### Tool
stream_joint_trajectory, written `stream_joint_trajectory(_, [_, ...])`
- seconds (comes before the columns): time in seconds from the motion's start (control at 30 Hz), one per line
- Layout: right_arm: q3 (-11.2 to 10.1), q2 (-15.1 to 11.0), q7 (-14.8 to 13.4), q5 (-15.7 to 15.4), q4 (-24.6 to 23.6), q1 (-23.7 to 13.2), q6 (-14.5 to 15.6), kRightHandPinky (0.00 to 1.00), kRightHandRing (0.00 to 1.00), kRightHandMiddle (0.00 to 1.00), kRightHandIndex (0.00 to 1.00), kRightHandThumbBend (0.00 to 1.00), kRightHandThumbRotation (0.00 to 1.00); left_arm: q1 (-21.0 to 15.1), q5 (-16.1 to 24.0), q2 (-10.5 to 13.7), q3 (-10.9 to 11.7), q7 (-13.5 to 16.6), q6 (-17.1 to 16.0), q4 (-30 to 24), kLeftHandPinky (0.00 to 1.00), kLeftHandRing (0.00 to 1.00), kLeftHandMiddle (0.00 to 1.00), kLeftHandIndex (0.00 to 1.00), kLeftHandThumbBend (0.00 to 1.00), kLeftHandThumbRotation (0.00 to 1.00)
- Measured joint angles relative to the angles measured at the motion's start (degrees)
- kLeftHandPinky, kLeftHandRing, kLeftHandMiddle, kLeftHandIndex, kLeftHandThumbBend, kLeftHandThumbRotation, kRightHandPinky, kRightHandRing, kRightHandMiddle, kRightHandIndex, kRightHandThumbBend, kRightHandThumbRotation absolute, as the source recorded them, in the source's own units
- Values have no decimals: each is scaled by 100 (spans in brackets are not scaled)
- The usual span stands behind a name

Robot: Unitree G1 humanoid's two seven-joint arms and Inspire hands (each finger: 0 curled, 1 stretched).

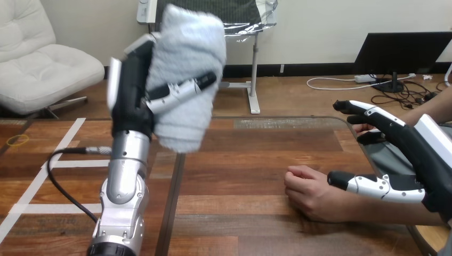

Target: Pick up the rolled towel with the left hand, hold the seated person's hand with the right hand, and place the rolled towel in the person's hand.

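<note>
Left hand (pixel 133 85) of the robot stands high above the wooden table (pixel 240 213), at the left part of the head view, and its fingers (pixel 184 88) are curled round the rolled towel (pixel 186 58). The towel is upright in this grasp, and its pale ends come out above and below the fingers. It seems soft and thick, so the hold looks secure enough.

At the right side, the right hand (pixel 413 152) is spread wide. Its fingers reach forward above, and its thumb (pixel 368 185) appears, in the picture, just at the wrist of the person's hand (pixel 312 194). Whether the thumb really touches the wrist, one cannot tell. Nothing is curled round the person's hand.

The person's hand rests on the table as a loose fist, well apart from the towel.

The step in hand is probably the taking of the person's hand. To do it well, the right hand should come lower and close gently round the hand, not squeeze it. The towel should wait high until the fist is opened, since a closed palm cannot receive it. Then the left hand can bring it across slowly.
</note>
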Motion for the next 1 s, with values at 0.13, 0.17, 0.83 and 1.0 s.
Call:
stream_joint_trajectory(0.13, [25,-50,24,-144,108,-75,-11,72,87,91,90,88,51,-75,-76,0,29,-173,-33,303,32,38,43,43,60,0])
stream_joint_trajectory(0.17, [30,-66,30,-184,136,-92,-11,72,87,91,90,88,51,-95,-91,0,32,-206,-40,381,31,38,43,43,60,0])
stream_joint_trajectory(0.83, [244,-473,124,-687,563,-493,-173,86,90,91,91,94,40,-243,-288,2,170,-702,-127,1166,29,34,40,41,59,0])
stream_joint_trajectory(1.0, [306,-552,205,-819,578,-626,-171,89,90,90,91,96,39,-245,-346,-4,187,-749,-130,1188,29,34,40,41,58,0])
